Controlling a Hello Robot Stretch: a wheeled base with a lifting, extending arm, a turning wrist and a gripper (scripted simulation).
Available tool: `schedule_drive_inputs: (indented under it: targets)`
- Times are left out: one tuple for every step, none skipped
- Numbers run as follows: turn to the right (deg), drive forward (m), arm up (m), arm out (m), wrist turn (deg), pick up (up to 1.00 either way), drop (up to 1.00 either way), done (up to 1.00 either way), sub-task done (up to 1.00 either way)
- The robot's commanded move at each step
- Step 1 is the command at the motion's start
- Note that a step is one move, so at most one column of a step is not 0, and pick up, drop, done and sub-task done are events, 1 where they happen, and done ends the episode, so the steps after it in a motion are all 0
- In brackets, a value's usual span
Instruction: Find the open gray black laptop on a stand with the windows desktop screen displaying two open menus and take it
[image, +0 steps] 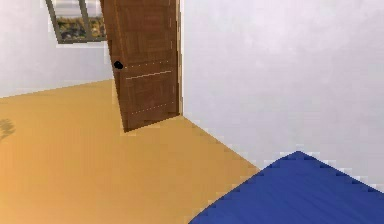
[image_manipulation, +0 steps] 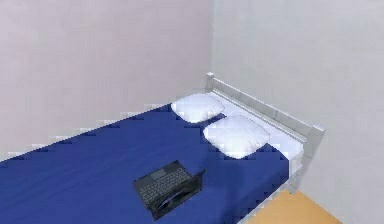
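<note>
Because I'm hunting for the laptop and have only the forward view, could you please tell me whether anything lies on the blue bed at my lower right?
Observer: Yes, the arm side view shows an open dark laptop lying on the blue bedcover.
Operator: Thank you. Is it near the head of the bed?
Observer: Yes, it lies near a white pillow and a second pillow, which sit by the pale headboard.

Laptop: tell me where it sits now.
In the arm side view, the open dark laptop lies on the blue bed, low near the middle, below the two white pillows.
</note>
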Motion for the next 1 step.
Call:
schedule_drive_inputs:
  targets:
    - [0.0,0.00,0.50,0.00,0.0,0.00,0.00,0.00,0.00]
